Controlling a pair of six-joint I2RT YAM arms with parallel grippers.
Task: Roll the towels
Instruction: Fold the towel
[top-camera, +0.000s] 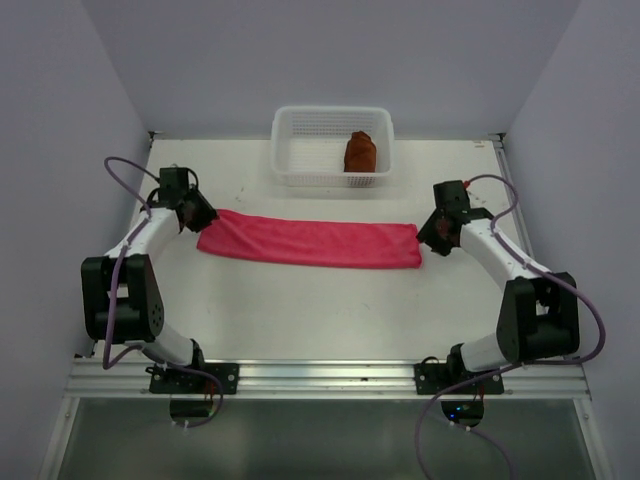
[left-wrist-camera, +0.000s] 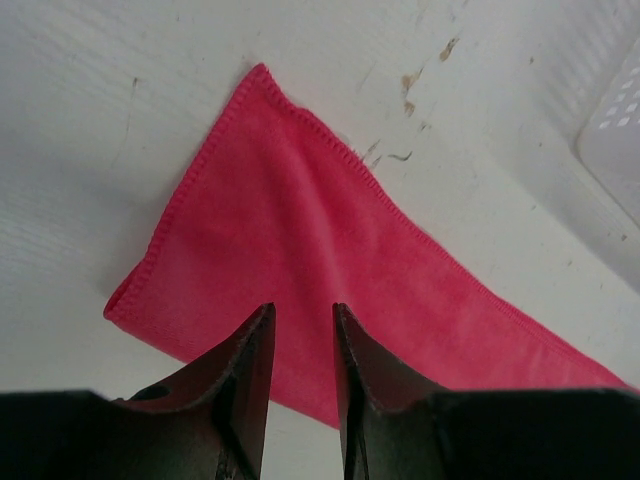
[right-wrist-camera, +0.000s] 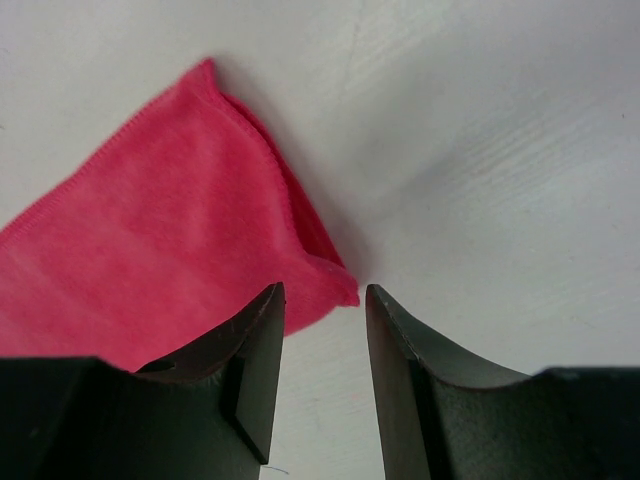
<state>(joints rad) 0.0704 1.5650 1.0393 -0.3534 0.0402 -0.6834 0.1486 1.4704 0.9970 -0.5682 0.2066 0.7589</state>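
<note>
A pink towel lies folded into a long strip across the middle of the table. My left gripper is open and empty just above the strip's left end; the left wrist view shows that end under the parted jaws. My right gripper is open and empty at the strip's right end; the right wrist view shows the towel's corner next to the gap between the jaws. A rolled brown-orange towel lies in the white basket.
The white basket stands at the back centre of the table, and its edge shows in the left wrist view. Grey walls close in the table on the left, right and back. The metal rail runs along the near edge.
</note>
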